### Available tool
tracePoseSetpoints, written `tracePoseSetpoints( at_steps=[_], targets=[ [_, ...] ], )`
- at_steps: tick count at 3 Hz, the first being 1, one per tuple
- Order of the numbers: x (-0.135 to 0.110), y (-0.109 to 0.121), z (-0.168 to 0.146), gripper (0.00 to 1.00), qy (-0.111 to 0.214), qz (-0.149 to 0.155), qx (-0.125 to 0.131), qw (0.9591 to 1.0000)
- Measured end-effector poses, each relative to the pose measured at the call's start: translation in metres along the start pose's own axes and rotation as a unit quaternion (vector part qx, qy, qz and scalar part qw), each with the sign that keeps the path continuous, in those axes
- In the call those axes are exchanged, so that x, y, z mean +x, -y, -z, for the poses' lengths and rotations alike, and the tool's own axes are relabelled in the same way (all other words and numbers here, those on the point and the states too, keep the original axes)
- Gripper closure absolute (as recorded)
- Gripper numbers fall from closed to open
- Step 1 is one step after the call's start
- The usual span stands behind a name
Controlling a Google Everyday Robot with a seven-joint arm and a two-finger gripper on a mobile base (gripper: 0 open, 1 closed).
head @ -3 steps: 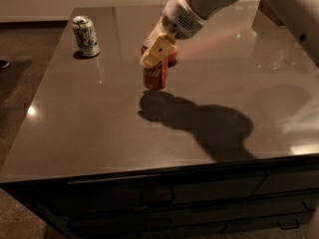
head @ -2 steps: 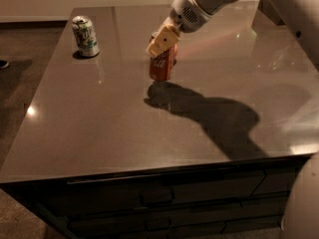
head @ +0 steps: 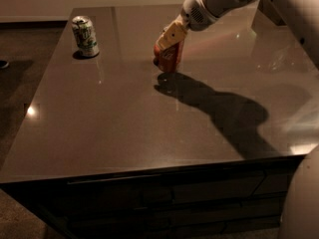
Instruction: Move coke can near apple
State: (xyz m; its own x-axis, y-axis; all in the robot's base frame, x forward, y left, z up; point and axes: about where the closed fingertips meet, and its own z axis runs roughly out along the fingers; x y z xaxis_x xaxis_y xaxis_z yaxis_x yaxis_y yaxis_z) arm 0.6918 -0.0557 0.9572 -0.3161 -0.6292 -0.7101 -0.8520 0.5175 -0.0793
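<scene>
The red coke can [head: 170, 59] is in the far middle of the dark table [head: 124, 128], slightly tilted, low over or on the surface. My gripper [head: 168, 43] comes down from the upper right and is opening at the can's top, its yellowish fingers [head: 172, 34] covering the silver lid. A small dark-red bulge [head: 156, 61] shows at the can's lower left edge; I cannot tell whether it is the apple. No apple shows anywhere else on the table.
A white-and-green can [head: 85, 36] stands upright at the table's far left. The arm's shadow [head: 224, 113] lies across the right half of the table. Drawer fronts [head: 164, 193] run below the near edge.
My gripper has carried the coke can a little farther back and to the right. The white-and-green can has not moved.
</scene>
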Motion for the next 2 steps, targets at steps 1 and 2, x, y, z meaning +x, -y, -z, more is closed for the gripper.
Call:
tracePoseSetpoints(
  at_steps=[1, 2],
  targets=[
    [0.013, 0.01, -0.006, 0.63, -0.005, 0.004, 0.02, 0.9998],
    [0.026, 0.013, -0.013, 0.38, -0.003, 0.008, 0.025, 0.9996]
  ],
)
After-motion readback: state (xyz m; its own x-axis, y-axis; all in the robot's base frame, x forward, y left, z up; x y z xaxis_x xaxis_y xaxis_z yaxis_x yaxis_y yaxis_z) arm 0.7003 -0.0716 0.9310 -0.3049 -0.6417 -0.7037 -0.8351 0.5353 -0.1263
